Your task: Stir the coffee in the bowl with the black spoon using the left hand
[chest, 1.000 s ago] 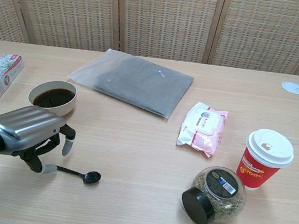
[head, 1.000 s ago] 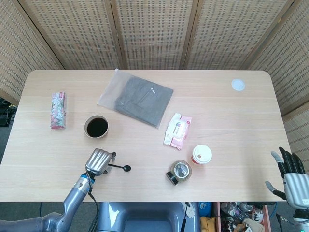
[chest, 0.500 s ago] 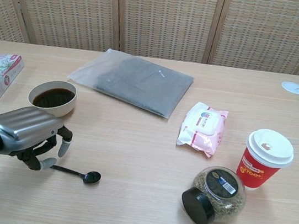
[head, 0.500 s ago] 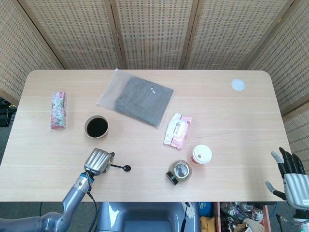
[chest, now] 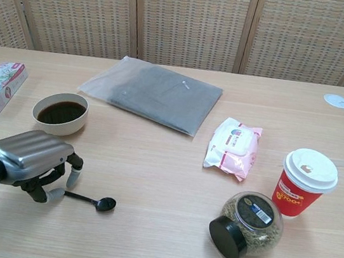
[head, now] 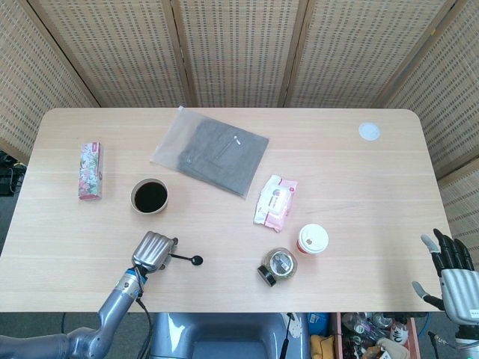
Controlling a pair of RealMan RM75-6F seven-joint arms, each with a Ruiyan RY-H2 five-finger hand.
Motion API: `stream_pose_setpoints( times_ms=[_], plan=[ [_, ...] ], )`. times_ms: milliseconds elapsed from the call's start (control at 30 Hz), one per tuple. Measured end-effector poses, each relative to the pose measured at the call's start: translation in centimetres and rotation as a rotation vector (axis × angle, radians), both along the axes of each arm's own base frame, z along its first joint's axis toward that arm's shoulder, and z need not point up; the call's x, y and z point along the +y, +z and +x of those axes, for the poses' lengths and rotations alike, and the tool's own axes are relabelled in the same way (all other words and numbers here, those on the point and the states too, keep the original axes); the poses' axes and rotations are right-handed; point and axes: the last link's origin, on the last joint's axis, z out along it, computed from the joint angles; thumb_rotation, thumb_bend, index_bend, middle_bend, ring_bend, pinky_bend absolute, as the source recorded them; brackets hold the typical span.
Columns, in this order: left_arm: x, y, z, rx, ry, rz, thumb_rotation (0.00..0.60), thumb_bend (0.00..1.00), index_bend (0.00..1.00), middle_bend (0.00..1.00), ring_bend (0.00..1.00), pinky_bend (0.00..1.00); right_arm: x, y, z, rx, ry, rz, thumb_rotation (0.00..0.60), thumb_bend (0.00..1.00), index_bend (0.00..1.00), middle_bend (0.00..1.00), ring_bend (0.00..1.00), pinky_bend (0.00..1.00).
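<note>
The black spoon (chest: pixel 88 200) lies flat on the table (chest: pixel 164 230), its handle end under the left hand's (chest: pixel 30 160) curled fingertips (chest: pixel 55 195); whether they grip it, I cannot tell.

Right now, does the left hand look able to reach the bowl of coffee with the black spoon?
Probably yes: the left hand is at the black spoon handle, and bare table lies between it and the bowl.
</note>
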Motion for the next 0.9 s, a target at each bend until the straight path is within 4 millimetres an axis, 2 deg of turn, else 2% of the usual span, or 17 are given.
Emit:
stream_pose_setpoints(
  times_ms=[900],
  plan=[
    [-0.25, -0.58, -0.42, -0.006, 0.015, 0.001, 0.600, 0.41, 0.52, 0.85, 0.77, 0.71, 0.28, 0.11, -0.07, 0.003, -0.006, 0.001, 0.600, 0.36, 0.10, 0.12, 0.00, 0.01]
  ],
)
